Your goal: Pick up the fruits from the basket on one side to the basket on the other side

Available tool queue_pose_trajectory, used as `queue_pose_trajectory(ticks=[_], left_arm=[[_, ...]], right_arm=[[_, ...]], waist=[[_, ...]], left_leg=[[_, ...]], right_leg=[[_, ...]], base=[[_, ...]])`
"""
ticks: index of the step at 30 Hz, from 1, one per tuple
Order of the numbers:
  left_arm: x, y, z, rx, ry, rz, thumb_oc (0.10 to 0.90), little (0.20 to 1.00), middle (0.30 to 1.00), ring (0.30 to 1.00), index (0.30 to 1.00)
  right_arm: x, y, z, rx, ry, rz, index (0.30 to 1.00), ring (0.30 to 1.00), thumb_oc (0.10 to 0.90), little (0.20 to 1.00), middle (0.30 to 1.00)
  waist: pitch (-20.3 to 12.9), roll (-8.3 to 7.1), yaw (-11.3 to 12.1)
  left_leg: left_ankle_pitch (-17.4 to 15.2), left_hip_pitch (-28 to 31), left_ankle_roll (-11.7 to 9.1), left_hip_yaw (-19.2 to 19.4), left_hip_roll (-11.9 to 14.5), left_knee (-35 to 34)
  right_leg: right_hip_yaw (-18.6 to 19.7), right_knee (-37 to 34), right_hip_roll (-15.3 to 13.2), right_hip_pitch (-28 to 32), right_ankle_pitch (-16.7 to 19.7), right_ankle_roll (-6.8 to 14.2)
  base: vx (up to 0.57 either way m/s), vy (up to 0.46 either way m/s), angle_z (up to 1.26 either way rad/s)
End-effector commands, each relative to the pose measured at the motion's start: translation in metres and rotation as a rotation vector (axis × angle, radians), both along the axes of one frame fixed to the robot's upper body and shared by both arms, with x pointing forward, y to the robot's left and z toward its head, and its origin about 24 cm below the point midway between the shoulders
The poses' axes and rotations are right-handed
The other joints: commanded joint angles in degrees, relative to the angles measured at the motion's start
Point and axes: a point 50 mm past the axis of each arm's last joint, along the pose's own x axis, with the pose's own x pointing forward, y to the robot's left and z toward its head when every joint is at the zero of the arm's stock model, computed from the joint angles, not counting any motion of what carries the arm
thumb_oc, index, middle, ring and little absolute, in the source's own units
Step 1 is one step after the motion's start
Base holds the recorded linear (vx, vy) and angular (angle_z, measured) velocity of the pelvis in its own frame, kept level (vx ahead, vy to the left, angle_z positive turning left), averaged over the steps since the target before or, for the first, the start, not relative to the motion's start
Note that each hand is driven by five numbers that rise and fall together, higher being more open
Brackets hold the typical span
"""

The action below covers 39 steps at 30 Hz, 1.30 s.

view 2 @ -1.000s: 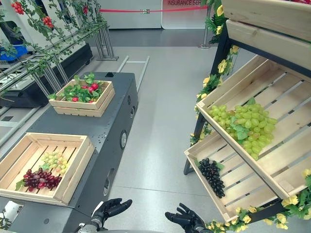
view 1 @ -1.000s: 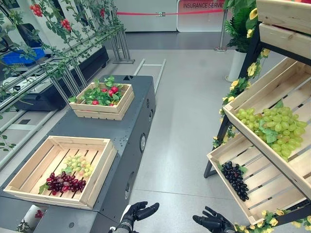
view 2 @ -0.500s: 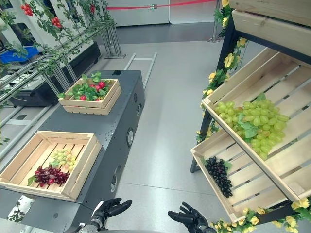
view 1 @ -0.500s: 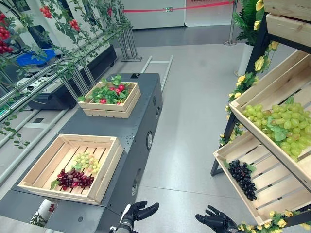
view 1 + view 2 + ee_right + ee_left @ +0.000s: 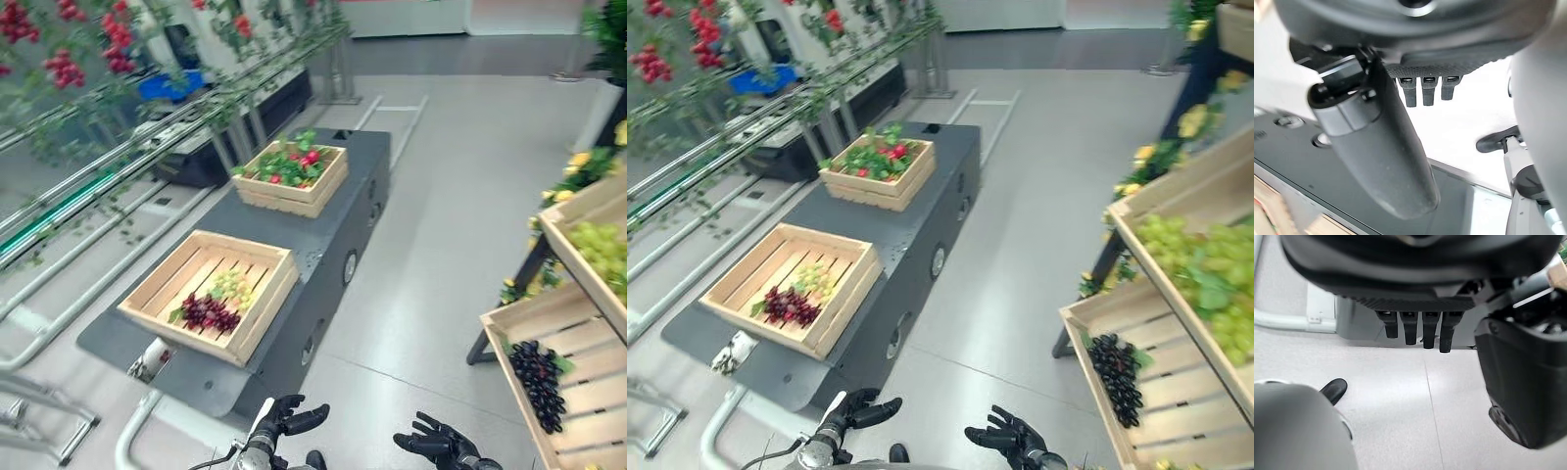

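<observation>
No legible writing. Left hand (image 5: 284, 419) and right hand (image 5: 438, 446): fingers relaxed, empty, low over floor. Near crate (image 5: 257, 319) at bench (image 5: 333, 230) front edge holds grapes (image 5: 208, 312).

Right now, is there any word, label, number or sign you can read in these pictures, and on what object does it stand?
None can be read now.
The glossy panel on the near corner of the dark table shows reflections; any print on it is too small to read.
The wooden crates, near crate and far crate, show no lettering.
</observation>
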Motion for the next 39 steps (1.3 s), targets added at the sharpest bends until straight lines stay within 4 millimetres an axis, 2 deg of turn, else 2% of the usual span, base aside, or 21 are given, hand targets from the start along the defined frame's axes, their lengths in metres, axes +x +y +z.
queue_pose_trajectory(ticks=[1, 5, 7, 9, 10, 11, 13, 14, 15, 16, 17, 18, 20, 22, 24, 25, 29, 31, 33, 37, 39], left_arm=[[0.029, 0.008, 0.015, -0.023, -0.143, 0.089, 0.8, 0.9, 0.9, 0.9, 0.9], [0.022, 0.014, 0.011, 0.005, -0.09, 0.035, 0.8, 0.9, 0.9, 0.9, 0.9], [0.02, 0.012, 0.011, 0.014, -0.092, 0.025, 0.8, 0.9, 0.9, 0.9, 0.9], [0.023, 0.011, 0.012, 0.003, -0.102, 0.002, 0.8, 0.9, 0.9, 0.9, 0.9], [0.026, 0.009, 0.014, -0.006, -0.107, -0.024, 0.8, 0.9, 0.9, 0.9, 0.9], [0.029, 0.007, 0.015, -0.007, -0.108, -0.056, 0.8, 0.9, 0.9, 0.9, 0.9], [0.031, 0.005, 0.016, 0.009, -0.108, -0.109, 0.8, 0.9, 0.9, 0.9, 0.9], [0.032, 0.005, 0.016, 0.011, -0.108, -0.117, 0.8, 0.9, 0.9, 0.9, 0.9], [0.035, 0.007, 0.018, 0.024, -0.109, -0.145, 0.8, 0.9, 0.9, 0.9, 0.9], [0.04, 0.009, 0.021, 0.027, -0.123, -0.139, 0.8, 0.9, 0.9, 0.9, 0.9], [0.042, 0.009, 0.022, 0.027, -0.13, -0.137, 0.8, 0.9, 0.9, 0.9, 0.9], [0.052, 0.008, 0.027, 0.023, -0.167, -0.126, 0.8, 0.9, 0.9, 0.9, 0.9], [0.064, 0.004, 0.035, 0.024, -0.227, -0.147, 0.8, 0.9, 0.9, 0.9, 0.9], [0.071, 0.0, 0.04, 0.016, -0.263, -0.171, 0.8, 0.9, 0.9, 0.9, 0.9], [0.067, -0.003, 0.038, 0.02, -0.264, -0.206, 0.8, 0.9, 0.9, 0.9, 0.9], [0.064, -0.005, 0.037, 0.01, -0.265, -0.222, 0.8, 0.9, 0.9, 0.9, 0.9], [0.065, -0.017, 0.046, -0.008, -0.382, -0.326, 0.8, 0.9, 0.9, 0.9, 0.9], [0.085, -0.032, 0.071, -0.06, -0.576, -0.349, 0.8, 0.9, 0.9, 0.9, 0.9], [0.109, -0.043, 0.107, -0.1, -0.793, -0.372, 0.8, 0.9, 0.9, 0.9, 0.9], [0.137, -0.037, 0.17, -0.046, -1.147, -0.333, 0.8, 0.9, 0.9, 0.9, 0.9], [0.151, -0.019, 0.205, 0.085, -1.331, -0.28, 0.8, 0.9, 0.9, 0.9, 0.9]], right_arm=[[0.045, 0.03, 0.012, 0.105, -0.177, 0.036, 0.9, 0.9, 0.8, 0.9, 0.9], [0.053, 0.041, 0.017, 0.107, -0.232, 0.071, 0.9, 0.9, 0.8, 0.9, 0.9], [0.066, 0.045, 0.023, 0.132, -0.287, 0.035, 0.9, 0.9, 0.8, 0.9, 0.9], [0.069, 0.044, 0.026, 0.145, -0.318, -0.001, 0.9, 0.9, 0.8, 0.9, 0.9], [0.071, 0.043, 0.029, 0.152, -0.344, -0.023, 0.9, 0.9, 0.8, 0.9, 0.9], [0.073, 0.042, 0.031, 0.153, -0.363, -0.041, 0.9, 0.9, 0.8, 0.9, 0.9], [0.074, 0.039, 0.034, 0.162, -0.386, -0.068, 0.9, 0.9, 0.8, 0.9, 0.9], [0.074, 0.039, 0.035, 0.163, -0.389, -0.073, 0.9, 0.9, 0.8, 0.9, 0.9], [0.076, 0.037, 0.038, 0.187, -0.416, -0.096, 0.9, 0.9, 0.8, 0.9, 0.9], [0.077, 0.038, 0.039, 0.202, -0.428, -0.088, 0.9, 0.9, 0.8, 0.9, 0.9], [0.079, 0.038, 0.04, 0.203, -0.432, -0.084, 0.9, 0.9, 0.8, 0.9, 0.9], [0.087, 0.039, 0.043, 0.204, -0.455, -0.073, 0.9, 0.9, 0.8, 0.9, 0.9], [0.102, 0.042, 0.051, 0.206, -0.489, -0.071, 0.9, 0.9, 0.8, 0.9, 0.9], [0.11, 0.042, 0.055, 0.205, -0.51, -0.079, 0.9, 0.9, 0.8, 0.9, 0.9], [0.107, 0.045, 0.052, 0.173, -0.477, -0.079, 0.9, 0.9, 0.8, 0.9, 0.9], [0.107, 0.045, 0.052, 0.17, -0.476, -0.095, 0.9, 0.9, 0.8, 0.9, 0.9], [0.103, 0.036, 0.053, 0.193, -0.486, -0.117, 0.9, 0.9, 0.8, 0.9, 0.9], [0.107, 0.025, 0.057, 0.179, -0.499, -0.15, 0.9, 0.9, 0.8, 0.9, 0.9], [0.114, 0.014, 0.068, 0.167, -0.554, -0.174, 0.9, 0.9, 0.8, 0.9, 0.9], [0.129, 0.01, 0.085, 0.178, -0.639, -0.17, 0.9, 0.9, 0.8, 0.9, 0.9], [0.131, 0.011, 0.092, 0.194, -0.67, -0.175, 0.9, 0.9, 0.8, 0.9, 0.9]], waist=[[1.3, -3.11, 1.3], [1.1, -3.35, 3.1], [1.2, -3.1, 3.1], [1.2, -2.9, 2.6], [1.4, -2.77, 2.0], [2.0, -2.47, 1.0], [3.2, -1.93, -0.8], [3.3, -1.88, -1.0], [4.3, -1.34, -2.9], [4.8, -1.05, -3.5], [4.9, -0.95, -3.4], [5.3, -1.24, -3.8], [6.1, -1.75, -4.0], [6.3, -1.96, -4.0], [5.5, -2.43, -4.0], [5.1, -2.88, -3.9], [3.9, -3.68, -4.1], [4.4, -3.61, -4.5], [7.4, -2.97, -5.0], [9.6, -1.5, -4.7], [10.0, -0.94, -5.0]], left_leg=[[-3.4, 2.0, -0.4, -2.7, -1.6, -0.1], [-4.4, 3.0, 1.1, -4.3, -3.0, -0.1], [-5.5, 3.3, 2.8, -5.8, -4.6, -0.1], [-6.3, 3.1, 4.5, -7.4, -6.5, -0.1], [-6.8, 2.9, 5.7, -8.7, -8.1, -0.1], [-7.2, 3.0, 6.4, -9.7, -9.1, 0.0], [-7.5, 3.0, 7.0, -11.5, -9.7, 0.2], [-7.5, 3.0, 7.0, -11.8, -9.7, 0.2], [-7.6, 3.5, 6.3, -13.1, -9.0, 0.1], [-8.0, 3.9, 5.7, -13.3, -8.1, 0.1], [-7.7, 3.2, 5.7, -12.9, -7.7, 0.4], [-9.2, 2.7, 5.5, -13.9, -7.4, 0.9], [-10.8, 1.7, 5.6, -15.4, -7.5, 1.6], [-11.2, 1.6, 5.3, -16.1, -6.8, 1.5], [-10.4, 0.8, 5.1, -17.9, -5.7, 2.7], [-10.2, 0.8, 4.4, -17.8, -4.4, 4.3], [-8.8, 1.6, 2.9, -15.8, -1.8, 4.7], [-8.9, -0.8, 1.7, -11.8, -0.6, 8.8], [-8.4, -4.8, -0.2, -7.8, 0.9, 13.9], [-7.2, -5.3, 0.3, -9.8, -0.4, 9.6], [-6.9, -5.1, 0.4, -10.3, -1.0, 8.0]], right_leg=[[3.8, 5.7, -1.6, 1.6, -5.8, -3.3], [2.5, 8.7, -4.0, 0.9, -5.2, -2.4], [4.0, 16.1, -6.7, -1.1, -4.1, -2.0], [6.7, 25.4, -9.4, -3.5, -1.8, -1.7], [9.9, 33.7, -10.8, -7.3, 0.3, -1.4], [12.9, 39.9, -10.6, -11.3, 1.2, -1.6], [17.4, 45.2, -8.5, -18.1, 2.2, -2.0], [18.2, 44.9, -7.8, -19.2, 2.0, -2.1], [20.1, 37.8, -3.7, -22.3, 1.4, -2.4], [20.5, 30.2, -2.6, -22.4, 1.4, -2.7], [20.4, 26.9, -2.1, -22.7, 2.6, -3.2], [23.2, 13.0, -0.6, -23.0, 5.6, -2.1], [27.0, 3.3, 0.2, -24.5, 8.6, -1.0], [27.3, 1.4, 0.8, -23.5, 8.2, -1.0], [27.9, 5.8, 1.2, -21.3, 5.3, -1.1], [27.3, 8.6, 1.2, -21.0, 3.8, -1.5], [25.1, 8.0, 1.5, -17.8, 2.2, -3.2], [22.4, 9.4, 0.4, -17.4, 0.8, -4.0], [18.5, 11.6, -1.1, -16.6, -1.1, -4.3], [18.0, 13.6, -2.2, -19.9, -0.8, -3.8], [17.9, 13.8, -2.5, -21.3, -0.5, -3.4]], base=[[0.28, 0.254, 0.06], [0.25, 0.224, 0.04], [0.28, 0.312, 0.45], [0.23, 0.288, 0.38], [0.2, 0.254, 0.36], [0.18, 0.23, 0.5], [0.1, 0.086, 0.5], [0.16, -0.078, 0.47], [0.22, -0.19, 0.55], [0.19, -0.219, 0.52], [0.15, -0.311, 0.61], [0.07, -0.262, 0.49], [0.09, -0.342, 0.45], [0.14, -0.383, 0.83], [0.28, -0.426, 1.06], [0.23, -0.276, 1.09], [0.28, -0.229, 0.65], [0.15, -0.071, 0.31], [0.02, 0.022, 0.69], [-0.02, 0.088, 0.44], [0.06, 0.089, -0.01]])
